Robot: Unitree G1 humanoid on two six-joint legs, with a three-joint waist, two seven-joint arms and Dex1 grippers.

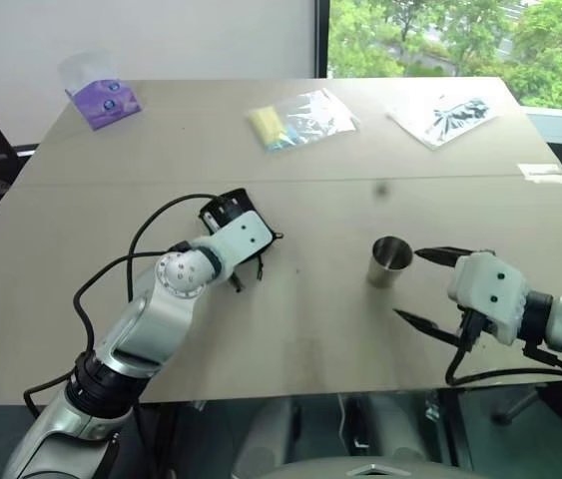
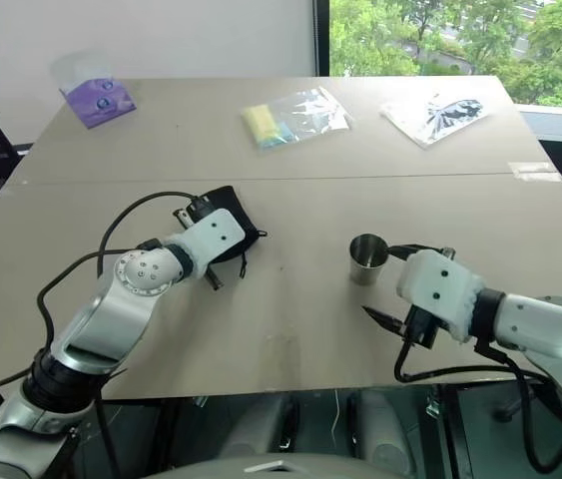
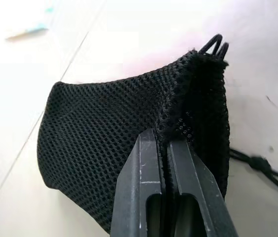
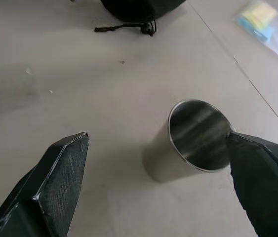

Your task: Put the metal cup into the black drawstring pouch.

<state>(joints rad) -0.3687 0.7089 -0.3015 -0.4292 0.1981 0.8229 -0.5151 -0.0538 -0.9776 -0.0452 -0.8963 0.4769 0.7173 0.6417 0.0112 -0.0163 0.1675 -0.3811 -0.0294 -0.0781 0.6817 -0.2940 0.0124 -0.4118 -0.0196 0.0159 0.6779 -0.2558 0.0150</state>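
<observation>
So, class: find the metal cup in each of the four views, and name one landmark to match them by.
Left eye: metal cup right of centre, upright.
Right eye: right of centre, by the right claw.
Left wrist: not in it.
Right wrist: lower right, between the open claw's fingers.
Shared landmark: black drawstring pouch, pinched by the left claw.

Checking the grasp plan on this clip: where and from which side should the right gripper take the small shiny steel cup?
Grip the small shiny steel cup across its plain cylindrical wall, below the rim, coming level from the robot's right, probably best. It stands upright on the table, with no handle. The open right gripper already has one finger beside it.
</observation>
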